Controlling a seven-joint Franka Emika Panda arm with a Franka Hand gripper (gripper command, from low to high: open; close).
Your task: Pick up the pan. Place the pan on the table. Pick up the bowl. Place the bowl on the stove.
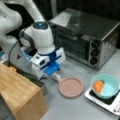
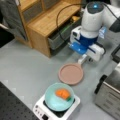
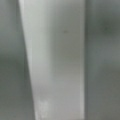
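In both front views the gripper [image 1: 55,75] [image 2: 83,58] is low over the white handle [image 1: 57,77] [image 2: 82,60] of the pan [image 1: 71,87] [image 2: 71,74], which lies flat on the table [image 1: 72,107] [image 2: 27,67] near its middle. The jaws are spread, not pinching the handle. Further right in a front view, the bowl [image 1: 105,85] sits on the stove [image 1: 112,103] at the table's edge, holding something orange [image 1: 98,86].

table [image 1: 72,107]: grey, matte
pan [image 1: 71,87]: flat on it, mid-table
stove [image 1: 105,101]: just beside pan
toaster oven [image 1: 85,37]: rear edge
wooden box [image 1: 20,92]: a front view's left
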